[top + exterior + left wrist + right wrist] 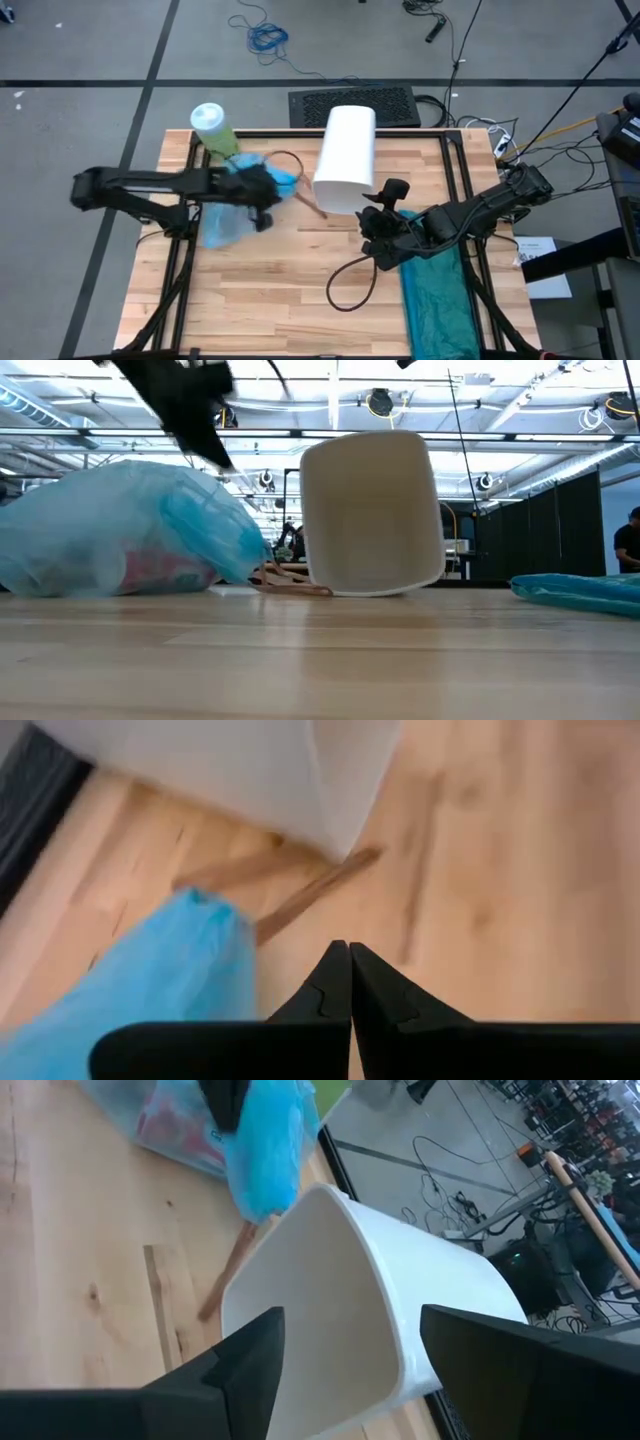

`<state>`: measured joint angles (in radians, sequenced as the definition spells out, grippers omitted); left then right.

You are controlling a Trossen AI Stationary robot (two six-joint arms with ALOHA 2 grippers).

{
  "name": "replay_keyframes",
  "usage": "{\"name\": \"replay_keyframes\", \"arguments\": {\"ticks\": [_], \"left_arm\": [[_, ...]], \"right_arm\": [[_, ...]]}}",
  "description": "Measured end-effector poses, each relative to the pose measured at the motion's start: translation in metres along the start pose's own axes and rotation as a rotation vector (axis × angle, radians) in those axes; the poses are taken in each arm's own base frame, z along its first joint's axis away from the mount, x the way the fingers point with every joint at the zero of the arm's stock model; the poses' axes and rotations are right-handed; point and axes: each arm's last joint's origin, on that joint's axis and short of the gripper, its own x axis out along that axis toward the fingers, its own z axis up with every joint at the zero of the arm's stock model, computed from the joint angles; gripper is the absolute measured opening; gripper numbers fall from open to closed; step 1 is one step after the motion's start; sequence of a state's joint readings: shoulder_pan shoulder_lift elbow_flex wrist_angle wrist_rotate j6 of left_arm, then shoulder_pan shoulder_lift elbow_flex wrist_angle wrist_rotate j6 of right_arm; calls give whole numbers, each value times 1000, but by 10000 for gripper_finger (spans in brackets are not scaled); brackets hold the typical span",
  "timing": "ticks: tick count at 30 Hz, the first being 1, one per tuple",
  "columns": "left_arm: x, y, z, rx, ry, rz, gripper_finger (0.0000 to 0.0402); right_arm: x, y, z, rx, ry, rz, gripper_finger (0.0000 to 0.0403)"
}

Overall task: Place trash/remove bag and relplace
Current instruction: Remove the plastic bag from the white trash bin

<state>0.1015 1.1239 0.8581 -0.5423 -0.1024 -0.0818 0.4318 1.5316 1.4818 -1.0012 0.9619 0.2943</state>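
High view shows my left gripper closed beside the thin light-blue plastic bag, full of trash, lying left of the tipped white plastic wastebasket, whose empty mouth my open right gripper faces, probably for relining.

The right end effector stood open at the bottom of the frame, facing the mouth of a white wastebasket lying on the desk. The blue bag lay at upper left.
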Motion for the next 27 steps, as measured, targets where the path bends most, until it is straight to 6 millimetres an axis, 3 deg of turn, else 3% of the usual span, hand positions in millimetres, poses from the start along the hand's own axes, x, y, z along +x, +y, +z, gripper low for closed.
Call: {"name": "replay_keyframes", "arguments": {"ticks": [6, 12, 19, 27], "left_arm": [[63, 18, -8, 13, 183, 195, 2], [87, 49, -19, 9, 304, 448, 1], [81, 87, -29, -44, 401, 551, 1], [40, 101, -25, -113, 344, 614, 0]], "right_arm": [[0, 0, 0, 1, 2, 1, 226], [0, 0, -1, -6, 9, 4, 226], [0, 0, -4, 15, 31, 18, 226], [-1, -1, -8, 38, 59, 8, 226]]}}
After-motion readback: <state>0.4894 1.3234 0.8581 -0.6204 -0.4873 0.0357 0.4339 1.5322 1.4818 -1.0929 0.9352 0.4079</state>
